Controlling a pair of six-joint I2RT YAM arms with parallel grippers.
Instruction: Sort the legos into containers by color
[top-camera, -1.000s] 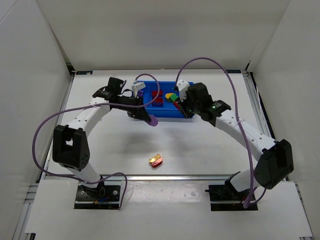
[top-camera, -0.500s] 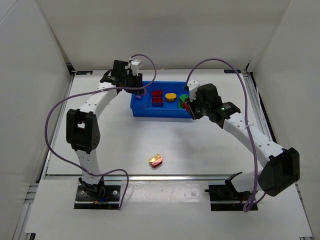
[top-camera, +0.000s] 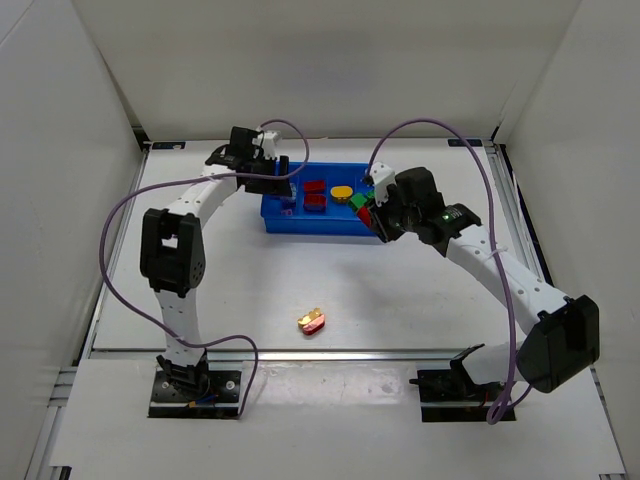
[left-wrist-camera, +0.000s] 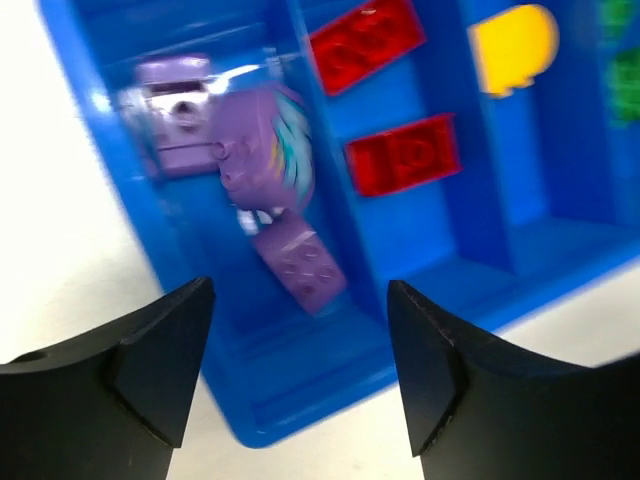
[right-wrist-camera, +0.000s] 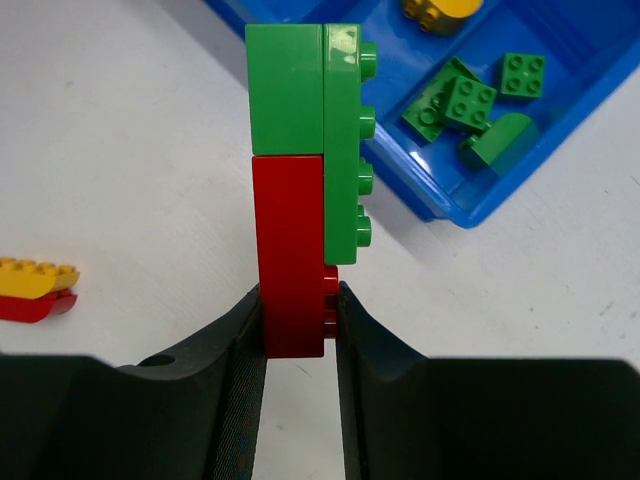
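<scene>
The blue tray (top-camera: 320, 228) holds the containers side by side. My left gripper (top-camera: 286, 188) hovers over the leftmost one, and the left wrist view shows it (left-wrist-camera: 300, 290) open with nothing between its jaws. Below it lie purple legos (left-wrist-camera: 265, 160), one blurred. The neighbouring compartment has two red bricks (left-wrist-camera: 403, 155), then comes a yellow piece (left-wrist-camera: 515, 40). My right gripper (right-wrist-camera: 298, 295) is shut on the red brick (right-wrist-camera: 290, 240) of a joined red-and-green stack (top-camera: 360, 205), held above the table just in front of the tray's green end (right-wrist-camera: 470, 110).
A loose yellow-and-red lego pair (top-camera: 312, 320) lies on the white table near the front edge, also visible at the left in the right wrist view (right-wrist-camera: 35, 290). White walls enclose the table on three sides. Purple cables loop above both arms.
My left gripper carried a purple piece from in front of the tray to over the leftmost compartment, then opened and let it go. The right arm shifted slightly right with its stack.
</scene>
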